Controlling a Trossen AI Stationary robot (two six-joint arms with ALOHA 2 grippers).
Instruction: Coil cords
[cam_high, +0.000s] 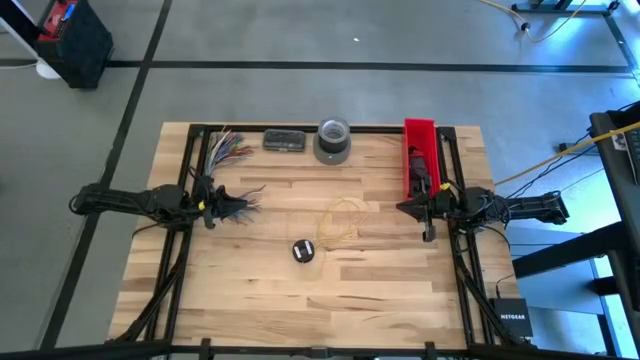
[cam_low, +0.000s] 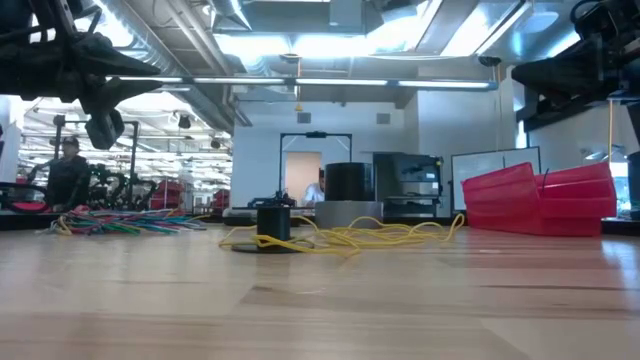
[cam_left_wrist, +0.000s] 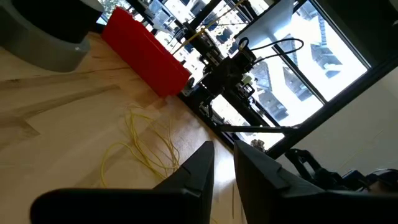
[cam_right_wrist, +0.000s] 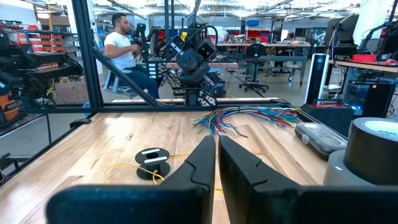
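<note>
The black spool is seen on the wooden surface (cam_high: 380, 290), a little near of centre, as a small round disc with white labels on top; it is also caught in the right wrist view (cam_right_wrist: 153, 159) and stands as a short dark puck in the low view (cam_low: 272, 222). A loose yellow cord (cam_high: 340, 218) is spread in open loops just beside it, on its far-right side, and in the low view it appears to run right up to the spool. Neither arm is at the cords. The left claw (cam_high: 236, 205) is held at the left side of the surface, close to the fan of coloured wires (cam_high: 228, 146), with its fingers drawn nearly together and nothing between them. The right claw (cam_high: 412, 207) is held at the right side beside the red bin (cam_high: 420, 150), fingers likewise almost closed and empty. A grey tape roll (cam_high: 333, 140) and a small dark case (cam_high: 284, 141) sit along the far edge. By the look of it no cord is coiled so far and the yellow one is not yet begun. The next move would call for a claw to be opened, brought down to one end of the thin yellow cord, and closed finely on it without disturbing the black spool.
</note>
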